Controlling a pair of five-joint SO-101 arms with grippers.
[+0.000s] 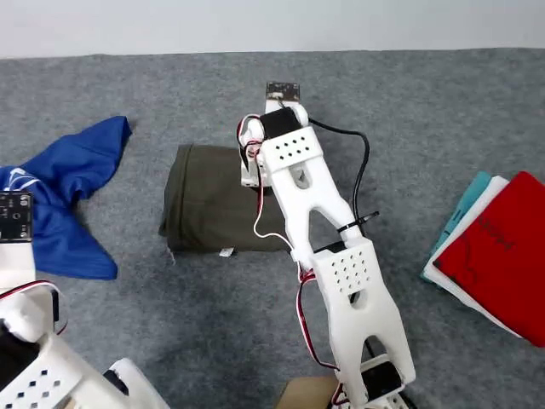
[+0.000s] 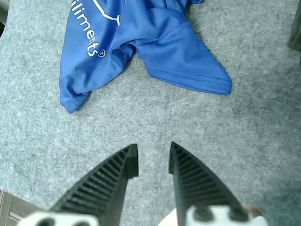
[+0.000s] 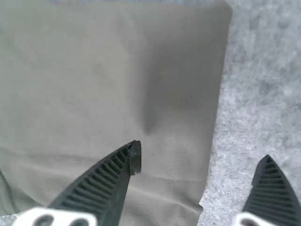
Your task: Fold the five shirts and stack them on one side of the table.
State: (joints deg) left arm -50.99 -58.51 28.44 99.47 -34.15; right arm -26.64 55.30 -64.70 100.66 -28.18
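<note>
The grey tabletop point(image 1: 426, 111) is bearing a folded olive shirt point(image 1: 209, 200), a crumpled blue shirt point(image 1: 68, 183) left, perhaps three stacked shirts point(image 1: 494, 247) right. Wrist views are showing the right claw point(image 3: 201, 157) gaping over the olive shirt, the left claw point(image 2: 153, 154) slightly parted.

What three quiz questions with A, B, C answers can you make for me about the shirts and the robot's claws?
1. Where does the red shirt lie?
A. on top of the pile
B. in a box
C. under a chair

2. What colour is the folded shirt below the right gripper?
A. pink
B. olive green
C. yellow

3. How is the blue shirt?
A. neatly folded
B. hanging up
C. unfolded and rumpled

Answers:
1 A: red lies over the white and teal layers.
2 B: the right wrist view shows olive cloth beneath that gripper.
3 C: its sleeves sprawl across the grey table.
</note>
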